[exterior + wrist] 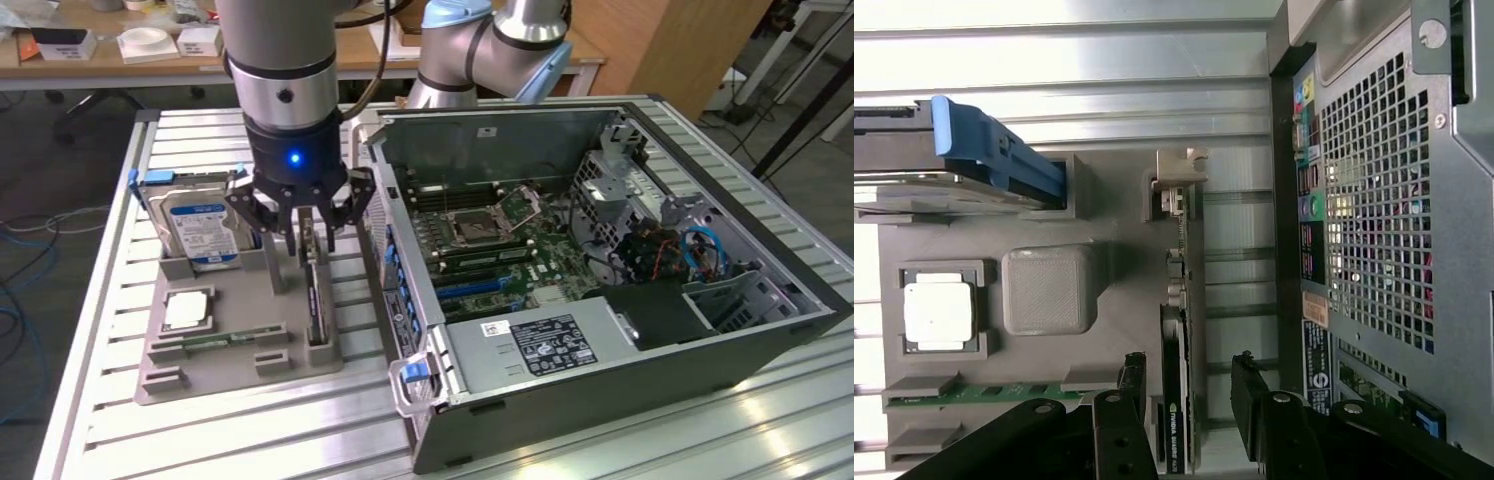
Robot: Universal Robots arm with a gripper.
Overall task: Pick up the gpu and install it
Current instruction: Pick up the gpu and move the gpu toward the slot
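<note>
a slatted metal table [200, 440] carries a grey holder tray [214, 375] and an open computer case [601, 380]. a wooden desk [107, 62] stands behind. the gripper [310, 228] [1189, 365] hangs with jaws apart, straddling the gpu [316, 300] [1176, 400], which stands on edge in its tray slot directly beneath. the exterior view shows the card's upper end between the fingers [274, 215]. a hard drive [200, 225] stands beside the gripper, on the side away from the case.

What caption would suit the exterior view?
Open end effector straddles the gpu, upright in its grey tray beside the computer case.
</note>
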